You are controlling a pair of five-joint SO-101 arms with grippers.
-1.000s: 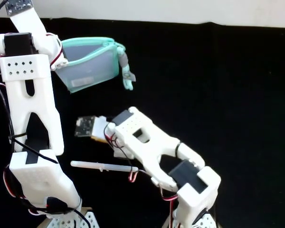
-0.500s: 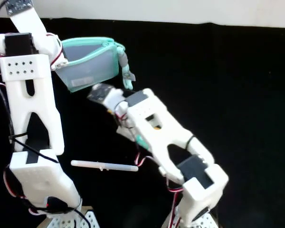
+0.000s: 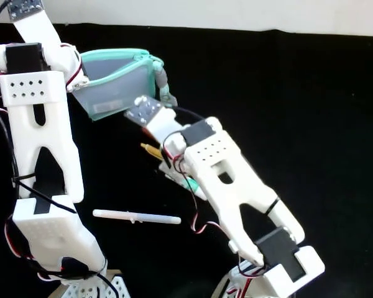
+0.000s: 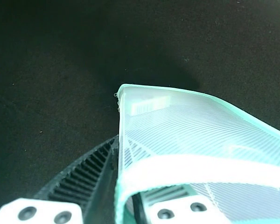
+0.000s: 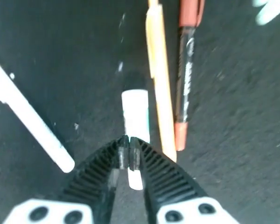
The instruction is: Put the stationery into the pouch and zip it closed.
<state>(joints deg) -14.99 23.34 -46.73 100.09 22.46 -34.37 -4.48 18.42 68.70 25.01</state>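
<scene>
- My left fingers (image 4: pixel 123 184) are clamped on the rim of the see-through plastic pouch with mint-green edging (image 4: pixel 186 135).
- In the high view the pouch (image 3: pixel 115 87) is held up over the far left of the black desk (image 3: pixel 298 124), tilted, right next to my left arm (image 3: pixel 37 124). Its mouth looks open, and a green-and-grey zip tag (image 3: pixel 166 90) hangs off the end nearest my other arm.
- My right fingers (image 5: pixel 129 156) are pinched together at the tips with nothing between them, as far as I can see.
- They hang right over a short white stick with a greenish band (image 5: pixel 135 114) lying on the desk. Can't tell if they actually touch it.
- Just beside that stick lies a long orange pencil (image 5: pixel 157 79), and a red-brown pen (image 5: pixel 186 70) lies alongside the pencil, roughly parallel.
- A slim white pen (image 5: pixel 28 121) lies off on the other side of the stick, angled away. From above, the white pen (image 3: pixel 137 217) is between my two arm bases, well apart from the pouch.
- My right arm (image 3: pixel 224 174) stretches across the middle of the desk, its wrist close to the pouch's tag end.
</scene>
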